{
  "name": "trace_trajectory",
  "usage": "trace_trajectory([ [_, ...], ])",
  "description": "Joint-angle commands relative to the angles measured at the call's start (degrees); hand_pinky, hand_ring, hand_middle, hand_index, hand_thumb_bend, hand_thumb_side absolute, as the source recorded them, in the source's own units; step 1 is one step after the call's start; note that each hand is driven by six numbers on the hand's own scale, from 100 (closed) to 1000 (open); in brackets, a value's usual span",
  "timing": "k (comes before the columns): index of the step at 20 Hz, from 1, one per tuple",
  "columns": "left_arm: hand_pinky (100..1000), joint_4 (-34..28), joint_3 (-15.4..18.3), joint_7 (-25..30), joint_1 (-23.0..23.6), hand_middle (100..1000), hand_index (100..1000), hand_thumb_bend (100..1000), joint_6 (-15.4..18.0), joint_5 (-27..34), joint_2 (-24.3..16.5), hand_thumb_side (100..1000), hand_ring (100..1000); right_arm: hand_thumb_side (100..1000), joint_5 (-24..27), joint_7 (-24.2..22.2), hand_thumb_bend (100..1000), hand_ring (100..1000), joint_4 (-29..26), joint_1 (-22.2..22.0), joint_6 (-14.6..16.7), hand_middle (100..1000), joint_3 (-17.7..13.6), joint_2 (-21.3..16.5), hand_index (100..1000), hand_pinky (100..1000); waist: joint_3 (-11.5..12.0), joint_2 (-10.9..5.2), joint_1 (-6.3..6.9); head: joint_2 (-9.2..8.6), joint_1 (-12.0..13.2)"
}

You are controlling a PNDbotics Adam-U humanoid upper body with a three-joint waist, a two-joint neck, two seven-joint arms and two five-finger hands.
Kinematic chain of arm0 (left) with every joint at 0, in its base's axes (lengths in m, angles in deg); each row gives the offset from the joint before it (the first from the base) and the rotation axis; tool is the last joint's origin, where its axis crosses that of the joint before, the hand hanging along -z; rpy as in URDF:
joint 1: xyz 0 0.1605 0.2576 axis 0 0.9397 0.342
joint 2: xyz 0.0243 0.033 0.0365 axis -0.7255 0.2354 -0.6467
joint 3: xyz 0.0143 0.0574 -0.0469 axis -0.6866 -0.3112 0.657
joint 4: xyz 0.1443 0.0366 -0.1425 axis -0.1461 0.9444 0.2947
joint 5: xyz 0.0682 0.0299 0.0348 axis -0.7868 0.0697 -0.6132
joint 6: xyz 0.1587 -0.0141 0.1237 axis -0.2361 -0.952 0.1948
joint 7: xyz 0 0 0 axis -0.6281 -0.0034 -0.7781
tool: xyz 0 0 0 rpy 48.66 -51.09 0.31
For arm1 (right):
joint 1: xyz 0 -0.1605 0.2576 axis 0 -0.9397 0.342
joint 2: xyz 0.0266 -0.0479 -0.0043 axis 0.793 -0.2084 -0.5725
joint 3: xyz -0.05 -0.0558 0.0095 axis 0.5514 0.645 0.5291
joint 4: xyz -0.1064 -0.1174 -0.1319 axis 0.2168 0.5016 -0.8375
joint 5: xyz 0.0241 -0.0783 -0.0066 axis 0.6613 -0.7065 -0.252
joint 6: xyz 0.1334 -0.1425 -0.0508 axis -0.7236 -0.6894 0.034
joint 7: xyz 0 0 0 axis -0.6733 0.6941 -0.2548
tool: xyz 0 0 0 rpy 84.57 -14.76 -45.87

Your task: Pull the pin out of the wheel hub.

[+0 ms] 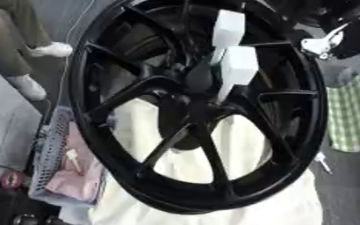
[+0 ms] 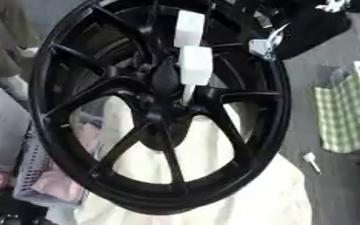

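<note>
A black wheel hub [image 1: 137,173] stands tilted over a white cloth [image 1: 206,158]; 2 white pins sit near its centre, their block heads up and their thin shafts running down toward 7 o'clock into the spokes' meeting point; the nearer pin [image 1: 238,66] overlaps the foot of the farther pin [image 1: 228,28], which rises behind it at 12 o'clock. The right hand [image 2: 264,44], black with silver parts, shows at 2 o'clock from the pins, beside the rim and apart from both; whether it is spread or closed cannot be told, and it appears to hold nothing. The left hand is out of sight, so the right is judged the nearer; the pull would likely follow the shaft's long axis, up and away toward 1 o'clock. A spare white pin [image 2: 311,161] lies on the floor at 4 o'clock; a green checked bag [image 2: 344,114] stands at 3 o'clock; a grey basket [image 1: 48,162] sits at 8 o'clock. No writing or brand can be read.
</note>
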Motion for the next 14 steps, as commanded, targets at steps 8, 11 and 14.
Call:
trace_trajectory([
  [8,843,-0.9,0.1,0.2,-0.8,608,840,100,-0.2,0.1,-0.5,702,679,262,1.3,2.3,100,219,-0.7,-0.9,-0.8,680,0.0,-2.3,832,100,0.3,-0.66,0.25,0.76,0.5],
  [11,844,-0.9,0.1,0.2,-0.9,608,840,100,-0.3,0.2,-0.5,702,679,251,1.5,3.2,100,188,-0.7,-0.7,-1.9,669,0.2,-2.0,836,100,0.4,-0.62,0.22,0.85,0.4],
  [14,844,-0.9,0.2,0.2,-0.9,608,840,100,-0.3,0.2,-0.4,703,679,237,2.1,3.7,100,167,-0.7,-0.2,-2.8,654,0.2,-1.7,831,100,0.4,-0.63,0.16,0.86,0.1],
])
